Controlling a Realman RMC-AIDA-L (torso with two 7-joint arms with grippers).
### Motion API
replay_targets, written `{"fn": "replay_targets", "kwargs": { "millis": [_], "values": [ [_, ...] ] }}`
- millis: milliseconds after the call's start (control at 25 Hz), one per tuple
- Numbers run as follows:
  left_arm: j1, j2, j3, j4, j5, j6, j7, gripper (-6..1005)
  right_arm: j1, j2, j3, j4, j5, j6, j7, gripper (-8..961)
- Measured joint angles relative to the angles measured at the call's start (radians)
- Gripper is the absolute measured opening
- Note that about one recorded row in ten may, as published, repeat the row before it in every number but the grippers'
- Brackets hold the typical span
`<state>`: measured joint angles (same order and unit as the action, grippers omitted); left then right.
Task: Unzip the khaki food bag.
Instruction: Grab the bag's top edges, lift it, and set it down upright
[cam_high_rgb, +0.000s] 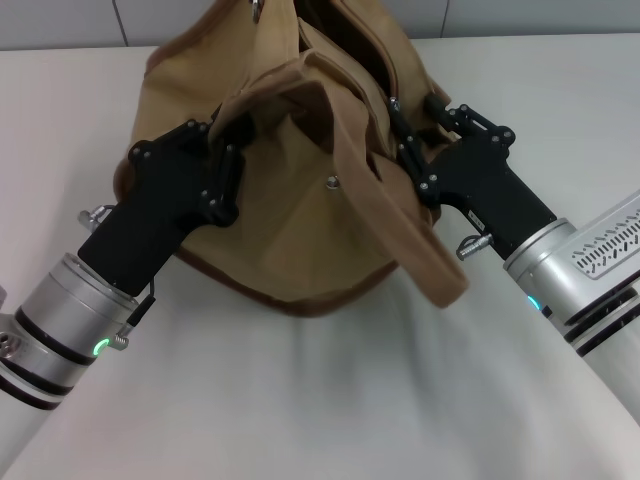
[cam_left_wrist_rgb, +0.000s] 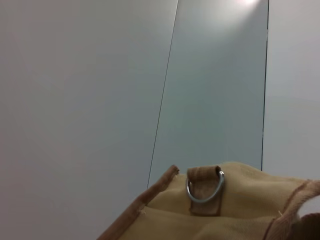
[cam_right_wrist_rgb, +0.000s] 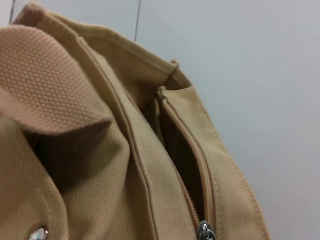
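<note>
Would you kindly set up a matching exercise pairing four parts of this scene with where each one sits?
Things:
1. left gripper
2. right gripper
3. metal snap
4. webbing handle

Places:
A. at the open zipper on the khaki food bag
B. on the bag's front panel
C. draped down over the front toward the table
D. at the bag's left end, against the canvas

Pairs: 1-D, 2-A, 3-B, 4-C
</note>
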<state>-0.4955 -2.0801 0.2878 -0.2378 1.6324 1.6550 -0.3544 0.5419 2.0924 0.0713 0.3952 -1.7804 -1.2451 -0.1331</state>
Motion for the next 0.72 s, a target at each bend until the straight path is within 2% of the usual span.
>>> {"fn": "replay_targets", "kwargs": {
  "millis": [320,520,720],
  "values": [
    [-0.003,0.0,0.0,0.0,0.002,-0.014,0.0,50,-0.022,0.0,0.024,0.026,-0.011,0.001,-0.076,435],
    [-0.008,0.0,-0.003,-0.004,0.002,-0.027,0.003,50,-0.05,0.0,0.062,0.087,-0.03,0.012,-0.275,440],
    [-0.006,0.0,-0.004,-0.005,0.002,-0.028,0.006,50,-0.075,0.001,0.09,0.089,-0.025,0.001,-0.401,444]
  ]
}}
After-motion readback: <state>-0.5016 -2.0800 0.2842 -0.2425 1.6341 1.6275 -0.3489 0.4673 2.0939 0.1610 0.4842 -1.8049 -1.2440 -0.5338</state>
